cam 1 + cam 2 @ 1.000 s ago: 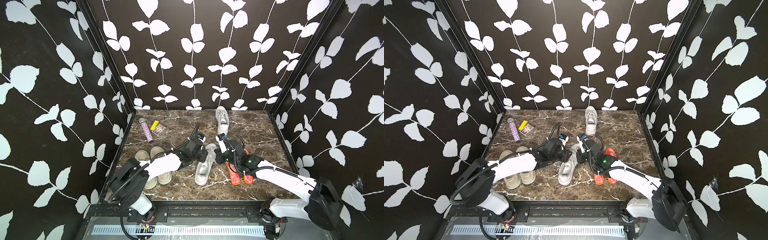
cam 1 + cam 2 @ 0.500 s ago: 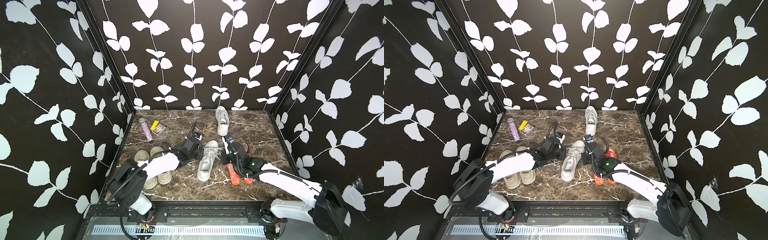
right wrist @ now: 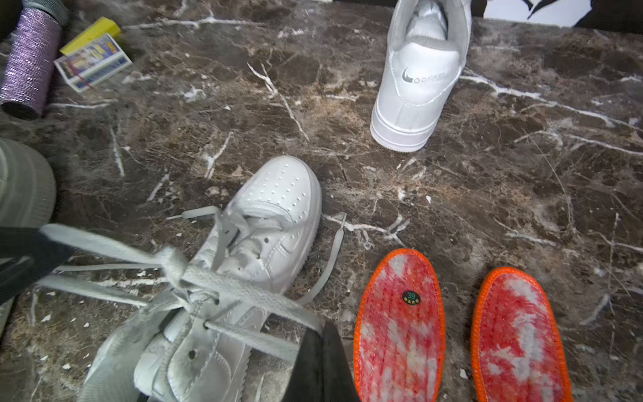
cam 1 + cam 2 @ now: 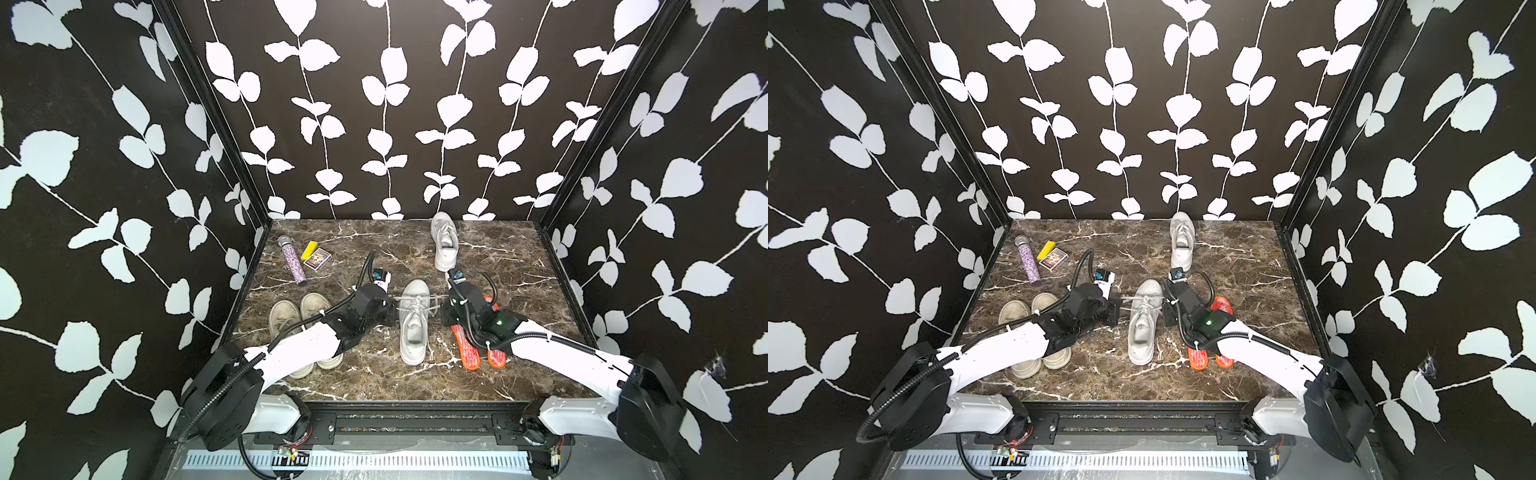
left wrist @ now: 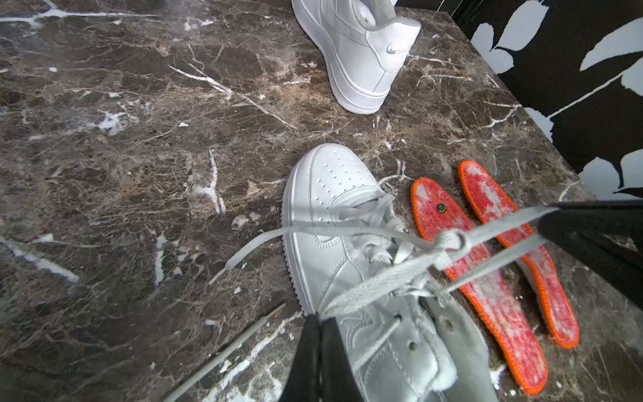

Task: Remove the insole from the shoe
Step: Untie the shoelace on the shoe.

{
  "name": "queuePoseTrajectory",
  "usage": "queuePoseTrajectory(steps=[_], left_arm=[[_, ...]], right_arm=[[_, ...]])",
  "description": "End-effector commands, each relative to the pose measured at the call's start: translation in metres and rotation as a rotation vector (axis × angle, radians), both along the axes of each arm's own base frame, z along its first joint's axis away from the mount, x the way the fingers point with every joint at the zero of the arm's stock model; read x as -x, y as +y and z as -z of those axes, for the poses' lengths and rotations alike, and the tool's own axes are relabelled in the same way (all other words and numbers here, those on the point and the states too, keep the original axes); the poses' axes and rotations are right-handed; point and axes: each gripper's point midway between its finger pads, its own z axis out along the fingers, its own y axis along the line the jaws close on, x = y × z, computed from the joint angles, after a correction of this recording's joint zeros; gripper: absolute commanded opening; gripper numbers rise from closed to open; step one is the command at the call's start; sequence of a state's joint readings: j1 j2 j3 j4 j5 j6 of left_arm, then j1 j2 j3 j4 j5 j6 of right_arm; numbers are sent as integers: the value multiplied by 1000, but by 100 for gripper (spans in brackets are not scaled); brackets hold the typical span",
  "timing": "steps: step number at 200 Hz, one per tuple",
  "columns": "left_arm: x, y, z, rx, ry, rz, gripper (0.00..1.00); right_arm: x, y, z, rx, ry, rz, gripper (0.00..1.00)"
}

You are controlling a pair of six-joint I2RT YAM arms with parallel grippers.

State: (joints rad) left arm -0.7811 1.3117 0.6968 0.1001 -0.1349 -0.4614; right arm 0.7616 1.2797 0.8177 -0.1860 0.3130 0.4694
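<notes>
The white shoe (image 4: 413,322) stands mid-worktop (image 4: 365,382) — left pincer (image 5: 319,318) and right pincer (image 3: 322,329) each pinch its laces (image 5: 449,243). Two orange insoles (image 3: 400,327) lie just beside it — apparently already out.

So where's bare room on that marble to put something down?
Bare marble lies between the card box and the far sneaker, and in the back right corner beyond the insoles. The middle is crowded: left gripper and right gripper pinch laces on the near sneaker, beige shoes alongside.
</notes>
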Motion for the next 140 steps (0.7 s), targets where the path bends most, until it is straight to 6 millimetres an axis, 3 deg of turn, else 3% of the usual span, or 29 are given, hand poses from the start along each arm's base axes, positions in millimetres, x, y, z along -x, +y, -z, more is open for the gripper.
queuePoseTrajectory(steps=[1, 20, 40, 59, 86, 103, 119, 140], left_arm=[[-10, 33, -7, -16, -42, -160, 0], [-7, 54, -4, -4, -39, -245, 0], [-4, 69, -10, 42, -59, -290, 0], [-2, 78, -30, 55, -119, -297, 0], [1, 90, -54, 62, -190, -323, 0], [3, 101, -60, 71, -224, -361, 0], [4, 111, -54, 45, -222, -395, 0], [8, 116, -32, -5, -158, -407, 0]], right_arm=[[-12, -53, 4, 26, 10, 256, 0], [-7, -64, 15, 20, 40, 308, 0], [-6, -56, 13, -15, 29, 264, 0], [-8, -34, -10, -112, -40, 152, 0], [-7, -14, -60, -197, -184, 30, 0], [-5, -7, -71, -234, -244, -8, 0], [-5, -6, -55, -227, -217, -7, 0], [-4, -23, -11, -103, -86, 97, 0]])
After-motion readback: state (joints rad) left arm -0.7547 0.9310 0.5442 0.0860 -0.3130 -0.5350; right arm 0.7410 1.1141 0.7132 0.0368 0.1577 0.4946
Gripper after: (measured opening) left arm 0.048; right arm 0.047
